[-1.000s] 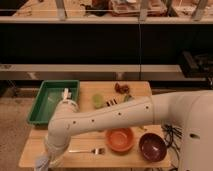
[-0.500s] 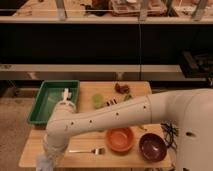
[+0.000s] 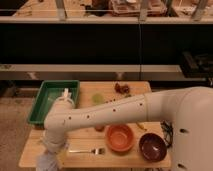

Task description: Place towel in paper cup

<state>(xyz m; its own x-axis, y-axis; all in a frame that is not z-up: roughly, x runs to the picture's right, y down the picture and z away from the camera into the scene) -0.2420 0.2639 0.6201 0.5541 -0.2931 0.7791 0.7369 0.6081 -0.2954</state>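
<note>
My white arm reaches from the right across the wooden table (image 3: 85, 159) to its front-left corner. The gripper (image 3: 51, 149) hangs there, pointing down. A pale grey cloth, the towel (image 3: 46, 161), lies bunched right under it at the table's front edge, and I cannot tell whether they touch. A small white upright object, possibly the paper cup (image 3: 65, 94), shows at the right edge of the green tray (image 3: 50, 98), partly hidden behind my arm's elbow.
An orange bowl (image 3: 120, 137) and a dark maroon bowl (image 3: 152, 146) sit front right. A fork (image 3: 88, 150) lies beside the gripper. A green item (image 3: 97, 98) and a dark reddish object (image 3: 121, 88) sit further back. Dark shelving stands behind the table.
The gripper end of the arm has stayed at about the same height above the towel at the front-left corner. The bowls, fork and tray have not moved.
</note>
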